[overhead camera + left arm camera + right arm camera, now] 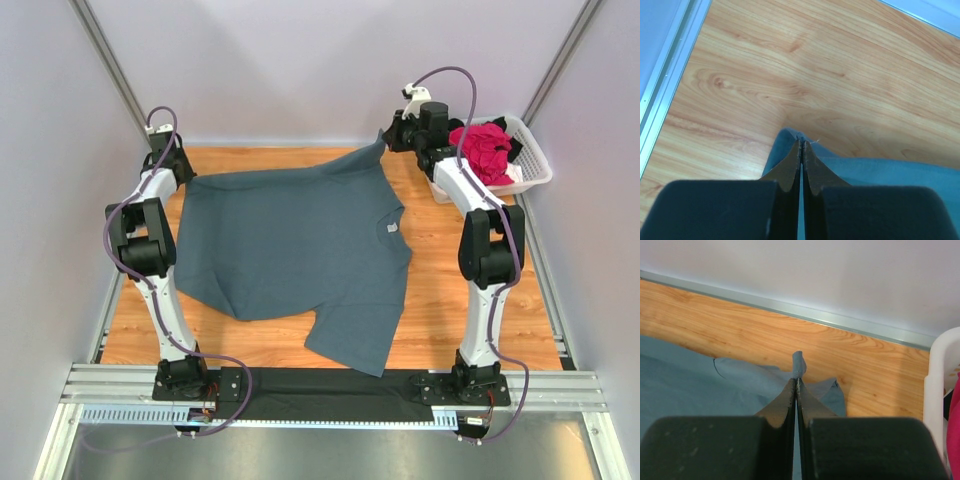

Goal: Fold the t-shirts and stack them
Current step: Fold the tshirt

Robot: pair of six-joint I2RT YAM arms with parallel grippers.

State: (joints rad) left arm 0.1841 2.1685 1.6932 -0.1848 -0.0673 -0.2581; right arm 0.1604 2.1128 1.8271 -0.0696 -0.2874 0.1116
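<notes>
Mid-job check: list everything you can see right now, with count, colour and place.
grey shirt: 1, slate blue-grey, spread on the table
label: 1, pale, at the grey shirt's neck
pink shirt: 1, magenta, bunched in the basket
black cloth: 1, black, in the basket against the pink shirt
basket: 1, white, far right corner
black sheet: 1, black, near edge between the arm bases; cannot tell what it is
table: 1, light wood
arms: 2, white and black, either side of the grey shirt
left claw: 1, black, shut on the grey shirt's far left corner
right claw: 1, black, shut on its far right corner, by the basket
</notes>
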